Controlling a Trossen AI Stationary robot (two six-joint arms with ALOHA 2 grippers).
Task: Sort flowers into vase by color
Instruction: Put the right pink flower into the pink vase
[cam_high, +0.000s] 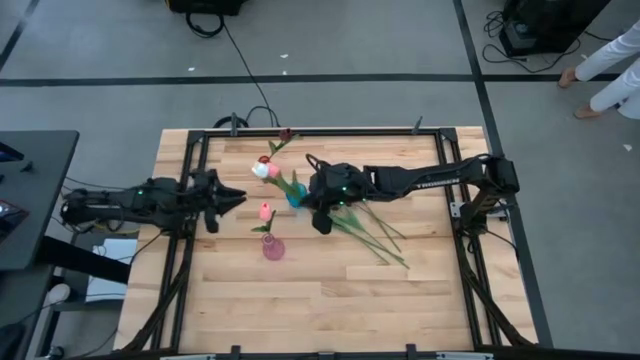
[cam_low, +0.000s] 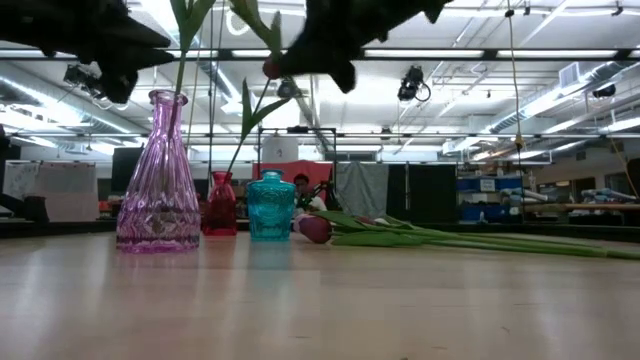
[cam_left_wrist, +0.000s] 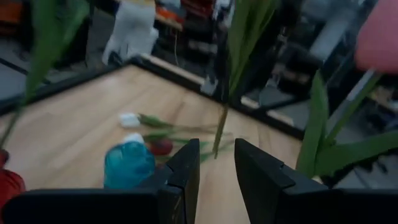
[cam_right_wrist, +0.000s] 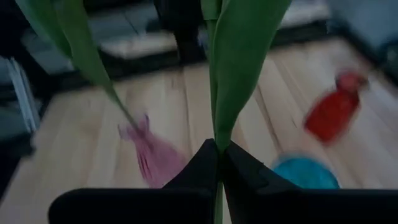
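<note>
Right hand (cam_high: 321, 222): hanging above the table (cam_high: 300, 300) just beside the teal vase (cam_high: 296, 196), fingers pinching the green stem of a tulip (cam_right_wrist: 239, 68).

Left hand (cam_high: 240, 198): hovering left of the vases, fingers (cam_left_wrist: 180, 177) standing partly apart, gripping nothing.

Pink vase (cam_high: 272, 247): holding a pink tulip (cam_high: 264, 211).

Red vase (cam_low: 221, 204): standing behind the teal one, a stem rising from it.

Loose flowers (cam_high: 375, 235): lying on the table right of the vases.

Two dark arms, each claw blocky, black-fingered.
</note>
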